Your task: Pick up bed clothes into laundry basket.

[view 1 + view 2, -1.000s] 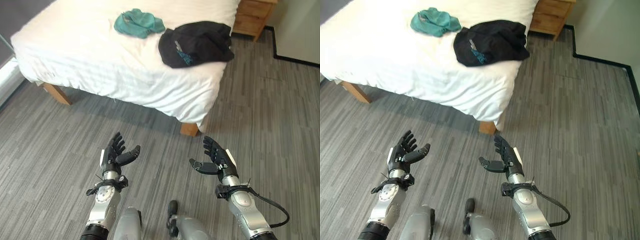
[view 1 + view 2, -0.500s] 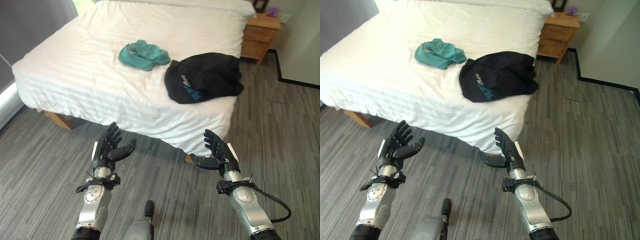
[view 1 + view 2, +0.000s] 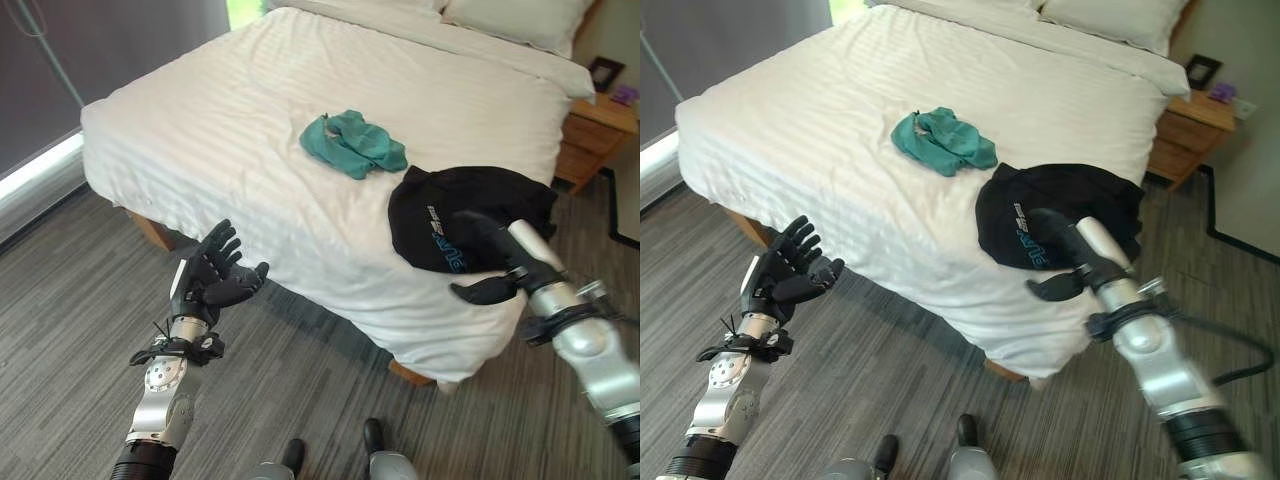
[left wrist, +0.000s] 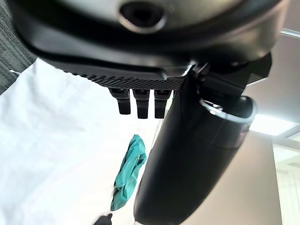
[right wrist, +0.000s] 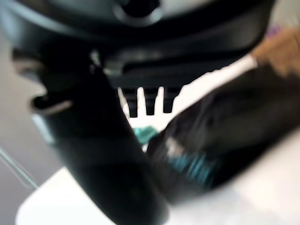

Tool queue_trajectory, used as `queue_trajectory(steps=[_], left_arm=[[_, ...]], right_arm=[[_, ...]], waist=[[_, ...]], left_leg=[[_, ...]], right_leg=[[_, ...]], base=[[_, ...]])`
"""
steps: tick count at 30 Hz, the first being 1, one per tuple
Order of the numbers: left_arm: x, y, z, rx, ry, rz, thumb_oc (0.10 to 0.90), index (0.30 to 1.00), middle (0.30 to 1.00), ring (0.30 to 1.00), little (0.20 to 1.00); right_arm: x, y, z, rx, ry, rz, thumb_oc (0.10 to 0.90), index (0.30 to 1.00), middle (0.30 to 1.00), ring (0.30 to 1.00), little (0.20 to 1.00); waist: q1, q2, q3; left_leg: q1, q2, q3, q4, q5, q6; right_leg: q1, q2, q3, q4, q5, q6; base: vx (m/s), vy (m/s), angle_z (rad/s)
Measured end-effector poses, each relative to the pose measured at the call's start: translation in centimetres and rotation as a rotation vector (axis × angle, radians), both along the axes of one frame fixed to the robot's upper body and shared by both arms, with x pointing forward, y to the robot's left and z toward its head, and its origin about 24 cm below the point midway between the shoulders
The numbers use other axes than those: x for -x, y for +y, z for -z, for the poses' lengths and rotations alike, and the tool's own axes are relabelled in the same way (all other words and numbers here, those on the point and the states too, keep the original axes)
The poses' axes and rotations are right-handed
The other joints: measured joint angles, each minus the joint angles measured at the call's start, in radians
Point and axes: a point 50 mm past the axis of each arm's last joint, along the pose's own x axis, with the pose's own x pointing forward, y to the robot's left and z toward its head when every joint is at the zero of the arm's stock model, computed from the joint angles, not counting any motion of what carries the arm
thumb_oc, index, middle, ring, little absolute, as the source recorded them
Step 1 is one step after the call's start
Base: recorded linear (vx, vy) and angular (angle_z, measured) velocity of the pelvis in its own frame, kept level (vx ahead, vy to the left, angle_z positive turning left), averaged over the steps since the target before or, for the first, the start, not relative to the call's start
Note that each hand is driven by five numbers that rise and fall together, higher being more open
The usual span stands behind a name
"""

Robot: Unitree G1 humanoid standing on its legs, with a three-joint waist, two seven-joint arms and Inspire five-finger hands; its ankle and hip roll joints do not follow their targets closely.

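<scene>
A: What is sitting nearest the camera?

B: The left hand (image 3: 212, 283) is hovering over the grey wood-grain plank floor (image 3: 80, 330), just off the near edge of the bed; its fingers are spreading wide and straight, and it is holding nothing.

A: And the right hand?

B: The right hand (image 3: 497, 262) is reaching over the near corner of the white striped-linen bed (image 3: 230, 130); its fingers are stretching out straight and its thumb is jutting to the side, so it is open too; it is moving over the near part of the crumpled black garment with blue print (image 3: 470, 212), though I cannot tell whether it is touching the cloth.

A: Where are the clothes lying?

B: The black garment is lying on the bed near that corner; the bunched teal cloth garment (image 3: 351, 143) is lying further in, toward the middle of the mattress, close beside the black one but apart from it; beyond them a white pillow (image 3: 510, 18) is resting at the head, and a small wooden nightstand (image 3: 592, 135) is standing beside the bed.
</scene>
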Motion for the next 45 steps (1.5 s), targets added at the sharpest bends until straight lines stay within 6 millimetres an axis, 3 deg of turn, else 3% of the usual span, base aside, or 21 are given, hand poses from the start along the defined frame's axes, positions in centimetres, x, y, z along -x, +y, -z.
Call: queue_trajectory(steps=[2, 3, 4, 5, 6, 8, 12, 15, 20, 27, 31, 33, 34, 36, 39, 40, 41, 42, 45], left_arm=[[0.8, -0.5, 1.0, 0.031, 0.035, 0.015, 0.800, 0.900, 0.900, 0.900, 0.900], [1.3, -0.6, 1.7, 0.073, 0.064, 0.006, 0.800, 0.900, 0.900, 0.900, 0.900], [1.2, -1.2, 1.9, 0.082, 0.076, 0.043, 0.800, 0.900, 0.900, 0.900, 0.900], [1.3, -1.3, 1.9, 0.085, 0.079, 0.056, 0.800, 0.900, 0.900, 0.900, 0.900], [1.6, -1.0, 2.0, 0.070, 0.091, 0.066, 0.800, 0.900, 0.900, 0.900, 0.900], [1.6, -0.3, 1.9, 0.051, 0.101, 0.069, 0.800, 0.900, 0.900, 0.900, 0.900], [1.2, -0.1, 1.3, 0.037, 0.081, 0.075, 0.800, 0.900, 0.900, 0.900, 0.900], [1.2, 0.0, 1.2, 0.016, 0.082, 0.087, 0.800, 0.900, 0.900, 0.900, 0.900], [1.5, 0.4, 0.4, -0.047, 0.077, 0.128, 0.800, 0.900, 0.900, 0.900, 0.900], [1.4, 0.5, -1.3, -0.061, 0.015, 0.121, 0.800, 0.900, 0.900, 0.900, 0.900], [1.2, -0.1, -2.7, -0.069, -0.043, 0.157, 0.800, 0.900, 0.900, 0.900, 0.900], [0.8, -0.7, -3.0, -0.073, -0.054, 0.183, 0.800, 0.900, 0.900, 0.900, 0.900], [0.7, -1.1, -3.0, -0.071, -0.056, 0.197, 0.800, 0.900, 0.900, 0.900, 0.900], [0.3, -1.7, -3.3, -0.074, -0.072, 0.226, 0.800, 0.900, 0.900, 0.900, 0.900], [-0.2, -1.9, -3.7, -0.119, -0.085, 0.242, 0.800, 0.900, 0.900, 0.900, 0.900], [-0.4, -1.9, -3.9, -0.136, -0.094, 0.255, 0.800, 0.900, 0.900, 0.900, 0.900], [-0.8, -2.1, -4.4, -0.138, -0.114, 0.265, 0.800, 0.900, 0.900, 0.900, 0.900], [-0.9, -2.2, -4.6, -0.139, -0.122, 0.266, 0.800, 0.900, 0.900, 0.900, 0.900], [-1.0, -1.9, -4.9, -0.148, -0.129, 0.256, 0.800, 0.900, 0.900, 0.900, 0.900]], right_arm=[[-1.1, -1.9, -2.5, 0.056, -0.022, 0.082, 0.800, 0.900, 0.900, 0.900, 0.900], [-3.0, -2.6, -4.2, 0.193, 0.037, 0.125, 0.800, 0.900, 0.900, 0.900, 0.900], [-2.9, -4.0, -6.2, 0.277, 0.055, 0.197, 0.800, 0.900, 0.900, 0.900, 0.900], [-2.8, -4.4, -7.3, 0.299, 0.037, 0.223, 0.800, 0.900, 0.900, 0.900, 0.900], [-3.3, -4.4, -10.1, 0.332, -0.023, 0.257, 0.800, 0.900, 0.900, 0.900, 0.900], [-4.4, -3.8, -13.7, 0.376, -0.093, 0.286, 0.800, 0.900, 0.900, 0.900, 0.900], [-4.5, -3.4, -16.9, 0.382, -0.179, 0.323, 0.800, 0.900, 0.900, 0.900, 0.900], [-5.3, -2.6, -17.6, 0.435, -0.173, 0.330, 0.800, 0.900, 0.900, 0.900, 0.900], [-6.6, -2.6, -15.3, 0.451, -0.081, 0.367, 0.800, 0.900, 0.900, 0.900, 0.900], [-6.4, -3.6, -14.3, 0.421, -0.046, 0.443, 0.800, 0.900, 0.900, 0.900, 0.900], [-5.9, -4.6, -14.0, 0.354, -0.072, 0.500, 0.800, 0.900, 0.900, 0.900, 0.900], [-5.7, -5.1, -12.4, 0.357, -0.034, 0.503, 0.800, 0.900, 0.900, 0.900, 0.900], [-5.9, -5.1, -10.0, 0.389, 0.023, 0.477, 0.800, 0.900, 0.900, 0.900, 0.900], [-6.0, -4.8, -7.0, 0.389, 0.092, 0.425, 0.800, 0.900, 0.900, 0.900, 0.900], [-6.1, -4.3, -7.4, 0.319, -0.008, 0.402, 0.800, 0.900, 0.900, 0.900, 0.900], [-6.0, -4.3, -6.6, 0.321, 0.014, 0.389, 0.800, 0.900, 0.900, 0.900, 0.900], [-5.8, -4.5, -6.4, 0.303, 0.008, 0.393, 0.518, 0.476, 0.476, 0.476, 0.476], [-5.6, -4.8, -5.8, 0.294, 0.015, 0.397, 0.400, 0.300, 0.300, 0.300, 0.300], [-5.0, -5.3, -5.0, 0.249, 0.003, 0.403, 0.400, 0.300, 0.300, 0.300, 0.300]], waist=[[0.003, 0.003, 0.000], [-0.012, 0.005, -0.001], [-0.002, 0.011, -0.002], [-0.003, 0.014, -0.003], [-0.006, 0.020, -0.002], [0.004, 0.026, -0.002], [0.021, 0.037, 0.000], [0.042, 0.046, 0.004], [0.079, 0.082, 0.022], [0.100, 0.148, 0.048], [0.106, 0.148, 0.057], [0.111, 0.146, 0.073], [0.110, 0.139, 0.087], [0.105, 0.141, 0.133], [0.092, 0.138, 0.167], [0.083, 0.132, 0.170], [0.087, 0.132, 0.170], [0.086, 0.131, 0.170], [0.092, 0.132, 0.170]], left_leg=[[-0.007, 0.026, 0.004, -0.006, -0.002, -0.014], [-0.009, 0.032, 0.001, 0.000, -0.003, -0.024], [-0.016, 0.036, 0.001, -0.004, 0.006, -0.037], [-0.016, 0.041, 0.000, -0.010, 0.007, -0.039], [-0.013, 0.055, 0.005, -0.022, 0.008, -0.040], [-0.012, 0.066, 0.005, -0.025, 0.008, -0.041], [-0.025, 0.074, -0.007, -0.027, 0.007, -0.046], [-0.065, 0.075, -0.017, -0.026, 0.011, -0.055], [-0.109, 0.078, -0.029, -0.025, 0.024, -0.071], [-0.155, 0.078, -0.019, -0.024, 0.027, -0.072], [-0.228, 0.080, -0.014, -0.022, 0.036, -0.084], [-0.250, 0.080, -0.008, -0.022, 0.039, -0.089], [-0.260, 0.080, -0.001, -0.020, 0.040, -0.089], [-0.266, 0.081, 0.002, -0.020, 0.040, -0.089], [-0.271, 0.080, 0.010, -0.023, 0.040, -0.089], [-0.265, 0.080, 0.010, -0.023, 0.040, -0.089], [-0.262, 0.080, 0.009, -0.023, 0.040, -0.089], [-0.261, 0.080, 0.009, -0.022, 0.040, -0.089], [-0.249, 0.079, 0.010, -0.022, 0.040, -0.089]], right_leg=[[0.017, 0.021, -0.032, -0.040, 0.020, -0.020], [0.018, 0.026, -0.048, -0.041, 0.021, -0.021], [0.017, 0.029, -0.053, -0.041, 0.019, -0.024], [0.017, 0.034, -0.059, -0.041, 0.015, -0.028], [0.016, 0.046, -0.070, -0.041, 0.013, -0.030], [0.016, 0.056, -0.076, -0.047, 0.010, -0.033], [0.015, 0.062, -0.099, -0.048, 0.004, -0.042], [-0.017, 0.063, -0.104, -0.048, 0.002, -0.039], [-0.054, 0.066, -0.115, -0.041, 0.009, -0.049], [-0.103, 0.068, -0.109, -0.041, 0.022, -0.057], [-0.177, 0.071, -0.104, -0.041, 0.030, -0.060], [-0.200, 0.071, -0.105, -0.041, 0.036, -0.063], [-0.211, 0.075, -0.104, -0.041, 0.036, -0.063], [-0.218, 0.072, -0.103, -0.040, 0.037, -0.063], [-0.228, 0.070, -0.100, -0.040, 0.041, -0.060], [-0.221, 0.070, -0.101, -0.041, 0.040, -0.060], [-0.218, 0.070, -0.103, -0.041, 0.039, -0.059], [-0.217, 0.070, -0.101, -0.041, 0.039, -0.059], [-0.203, 0.068, -0.103, -0.041, 0.039, -0.059]], base=[[0.05, -0.117, 0.11], [0.07, -0.123, 0.17], [0.09, -0.069, 0.21], [0.09, -0.074, 0.23], [0.08, -0.081, 0.13], [0.03, -0.094, 0.02], [-0.04, -0.056, 0.18], [-0.04, -0.040, 0.15], [0.00, -0.043, 0.09], [-0.04, -0.033, -0.04], [-0.07, -0.039, -0.02], [-0.02, -0.042, -0.06], [0.00, -0.038, -0.06], [0.01, -0.006, -0.05], [0.01, -0.003, -0.06], [0.01, 0.013, 0.04], [0.01, 0.019, 0.04], [0.01, 0.019, 0.05], [0.00, 0.012, 0.00]])
